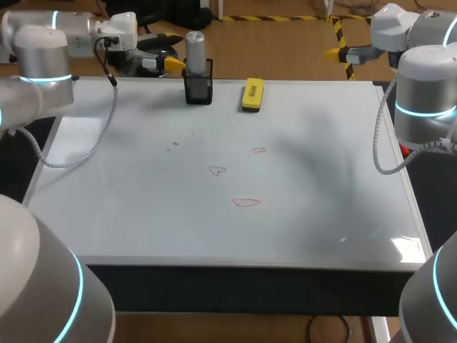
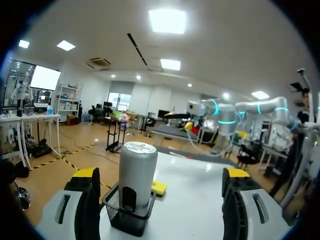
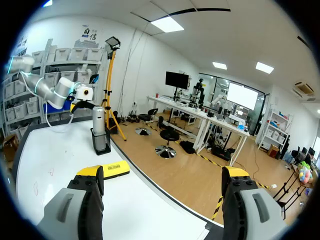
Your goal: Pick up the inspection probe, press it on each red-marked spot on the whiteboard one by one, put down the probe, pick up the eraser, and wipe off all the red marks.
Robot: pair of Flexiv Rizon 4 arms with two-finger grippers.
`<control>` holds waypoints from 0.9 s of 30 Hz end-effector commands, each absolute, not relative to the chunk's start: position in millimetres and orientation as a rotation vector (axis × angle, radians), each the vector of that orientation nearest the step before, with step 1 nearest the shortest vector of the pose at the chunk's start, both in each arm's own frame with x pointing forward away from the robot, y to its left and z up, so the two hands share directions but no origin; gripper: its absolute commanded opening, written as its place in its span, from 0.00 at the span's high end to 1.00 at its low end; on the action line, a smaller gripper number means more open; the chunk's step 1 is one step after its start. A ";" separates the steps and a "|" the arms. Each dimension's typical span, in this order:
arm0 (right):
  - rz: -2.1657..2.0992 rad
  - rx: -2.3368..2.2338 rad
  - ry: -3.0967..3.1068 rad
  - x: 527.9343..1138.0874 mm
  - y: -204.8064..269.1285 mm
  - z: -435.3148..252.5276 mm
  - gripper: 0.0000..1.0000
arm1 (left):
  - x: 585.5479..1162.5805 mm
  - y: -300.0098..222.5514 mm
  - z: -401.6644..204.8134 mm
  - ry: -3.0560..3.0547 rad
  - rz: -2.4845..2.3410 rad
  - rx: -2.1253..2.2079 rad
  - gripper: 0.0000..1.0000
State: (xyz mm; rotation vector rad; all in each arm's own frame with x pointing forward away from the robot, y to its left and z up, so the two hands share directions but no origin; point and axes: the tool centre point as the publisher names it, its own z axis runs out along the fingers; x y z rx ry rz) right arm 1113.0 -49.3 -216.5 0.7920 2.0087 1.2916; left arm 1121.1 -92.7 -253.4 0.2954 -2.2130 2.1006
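Left gripper (image 1: 172, 64) hangs at the far edge of the whiteboard (image 1: 128, 193), just beside the inspection probe (image 1: 195, 47), with its yellow-tipped fingers spread wide and nothing held. In the left wrist view the left gripper (image 2: 161, 174) frames the probe (image 2: 137, 172) between its open fingers. The probe sits nearer one finger, and neither finger touches it.

The probe is a silver cylinder standing upright in a black mesh holder (image 1: 198, 90) at the far edge of the board. A yellow eraser (image 1: 252, 94) lies flat on the board just beside the holder, on its right, apart from it.

Three red marks are drawn near the middle of the whiteboard: one (image 1: 259, 151) farthest back, one (image 1: 217, 170) a little nearer and to the left, and a longer one (image 1: 245, 202) nearest the robot. A few faint grey specks lie left of them.

Right gripper (image 1: 334, 51) is past the board's far right corner, well apart from the eraser and the probe. In its own wrist view the right gripper (image 3: 162, 174) is wide open and holds nothing. The eraser (image 3: 109, 170) shows ahead of it, with the probe (image 3: 99, 121) in its holder (image 3: 102, 145) farther on. The left gripper (image 3: 82, 104) is close beside the probe's top.
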 end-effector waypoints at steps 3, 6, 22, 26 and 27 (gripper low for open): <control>1.291 0.792 2.011 1113.5 -49.6 -216.5 0.00 | 1135.0 -105.7 -265.6 -2.117 2.100 0.142 0.00; 1.291 0.792 2.011 1113.5 -49.6 -216.5 0.00 | 1138.2 -115.8 -268.0 -2.105 2.105 0.102 0.00; 1.291 0.792 2.011 1113.5 -49.6 -216.5 0.00 | 1148.9 -142.0 -278.2 -2.076 2.106 0.056 0.00; 1.291 0.792 2.011 1113.5 -49.6 -216.5 0.00 | 1148.6 -150.4 -279.5 -2.064 2.106 0.047 0.00; 1.291 0.792 2.011 1113.5 -49.6 -216.5 0.00 | 1149.0 -151.5 -279.9 -2.063 2.107 0.047 0.00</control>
